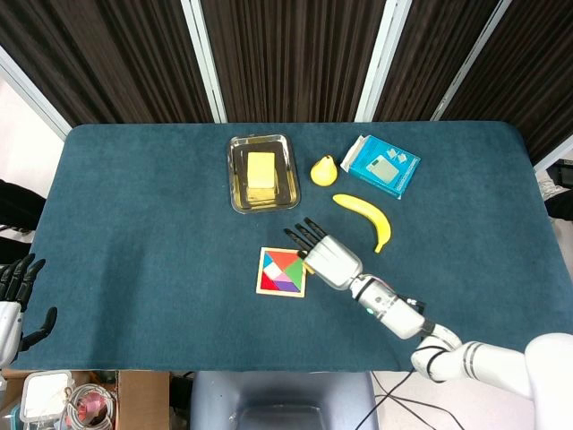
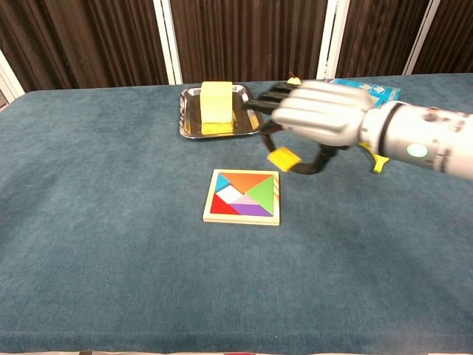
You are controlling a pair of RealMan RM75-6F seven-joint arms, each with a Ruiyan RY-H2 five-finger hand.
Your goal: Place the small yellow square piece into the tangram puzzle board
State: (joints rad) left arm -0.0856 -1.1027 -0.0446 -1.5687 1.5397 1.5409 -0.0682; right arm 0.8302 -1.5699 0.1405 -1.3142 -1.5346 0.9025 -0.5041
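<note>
My right hand hangs above the table and pinches the small yellow square piece under its fingers. In the chest view the piece hangs just above the right far corner of the tangram board. The board is a wooden frame with coloured pieces and a pale empty patch in its middle. Seen from the head view, the right hand overlaps the right edge of the board. My left hand sits at the table's near left edge, fingers apart, holding nothing.
A steel tray holding a yellow block stands behind the board. A pear, a banana and a blue box lie at the back right, beyond the right hand.
</note>
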